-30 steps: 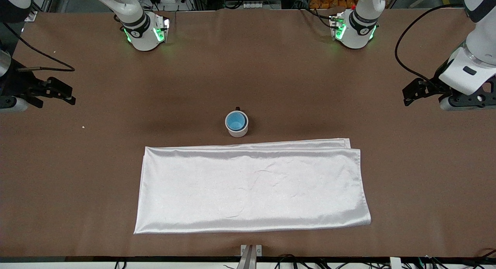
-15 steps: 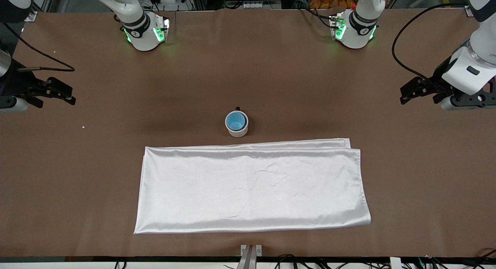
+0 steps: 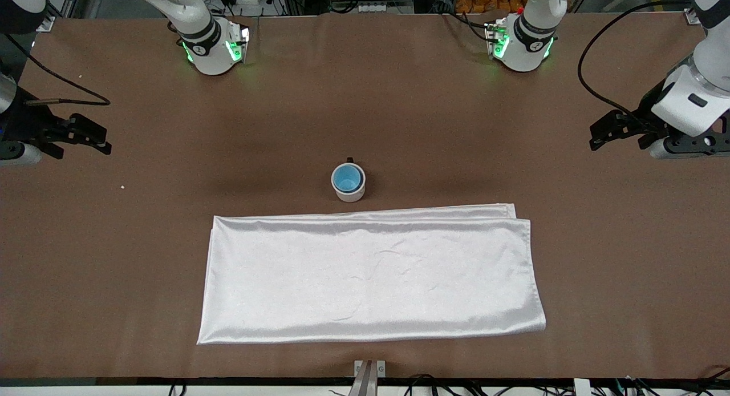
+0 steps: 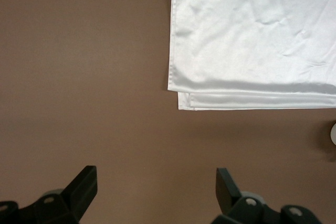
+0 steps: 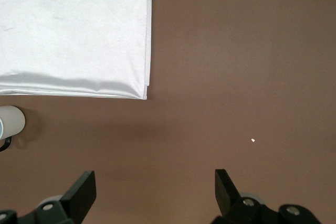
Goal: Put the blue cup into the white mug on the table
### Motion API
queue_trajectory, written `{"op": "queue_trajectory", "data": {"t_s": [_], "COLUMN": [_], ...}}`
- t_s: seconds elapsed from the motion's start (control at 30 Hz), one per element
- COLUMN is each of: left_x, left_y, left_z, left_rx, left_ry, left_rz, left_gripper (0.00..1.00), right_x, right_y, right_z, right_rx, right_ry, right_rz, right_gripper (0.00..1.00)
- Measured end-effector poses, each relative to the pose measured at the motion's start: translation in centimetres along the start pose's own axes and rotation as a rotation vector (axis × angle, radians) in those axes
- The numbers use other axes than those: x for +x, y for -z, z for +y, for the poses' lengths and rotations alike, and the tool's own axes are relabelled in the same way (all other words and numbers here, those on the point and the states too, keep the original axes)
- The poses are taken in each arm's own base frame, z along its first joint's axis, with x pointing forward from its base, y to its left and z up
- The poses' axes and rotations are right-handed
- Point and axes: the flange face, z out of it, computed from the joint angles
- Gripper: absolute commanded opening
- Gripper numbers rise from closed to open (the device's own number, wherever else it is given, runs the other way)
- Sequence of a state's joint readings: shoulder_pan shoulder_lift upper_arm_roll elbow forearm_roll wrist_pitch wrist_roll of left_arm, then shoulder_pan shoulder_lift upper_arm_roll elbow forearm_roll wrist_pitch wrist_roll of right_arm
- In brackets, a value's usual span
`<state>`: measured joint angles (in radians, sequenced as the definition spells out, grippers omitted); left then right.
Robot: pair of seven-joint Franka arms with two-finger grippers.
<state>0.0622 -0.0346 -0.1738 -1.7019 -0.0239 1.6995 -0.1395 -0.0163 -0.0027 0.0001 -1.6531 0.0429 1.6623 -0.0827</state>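
The blue cup (image 3: pixel 347 178) sits inside the white mug (image 3: pixel 350 194), which stands upright on the brown table (image 3: pixel 399 110) near its middle, its dark handle toward the robots' bases. The mug also shows at the edge of the right wrist view (image 5: pixel 10 120). My left gripper (image 3: pixel 596 138) is open and empty above the table at the left arm's end, well away from the mug; in the left wrist view (image 4: pixel 156 177) its jaws stand wide apart. My right gripper (image 3: pixel 106 142) is open and empty above the right arm's end, also wide apart in the right wrist view (image 5: pixel 155 178).
A shiny white folded cloth (image 3: pixel 370 276) lies flat on the table, nearer to the front camera than the mug; it also shows in the left wrist view (image 4: pixel 252 35) and the right wrist view (image 5: pixel 73 30). A small white crumb (image 3: pixel 122 186) lies near the right gripper.
My left gripper has drifted slightly toward the robots' bases at its end of the table. The right arm, the mug and the cup have not moved.
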Motion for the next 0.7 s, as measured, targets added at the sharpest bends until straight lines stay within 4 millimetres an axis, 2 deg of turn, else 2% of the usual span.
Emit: {"op": "queue_trajectory", "data": {"t_s": [0.7], "left_x": [-0.54], "left_y": [0.42], "left_z": [-0.05], "left_rx": [0.014], "left_ry": [-0.003], "left_rz": [-0.011], "left_gripper": [1.0], "right_x": [0.0], "right_y": [0.0], "right_z": [0.0], "right_rx": [0.0], "right_ry": [0.0], "right_rz": [0.0], "right_gripper": [1.0]}}
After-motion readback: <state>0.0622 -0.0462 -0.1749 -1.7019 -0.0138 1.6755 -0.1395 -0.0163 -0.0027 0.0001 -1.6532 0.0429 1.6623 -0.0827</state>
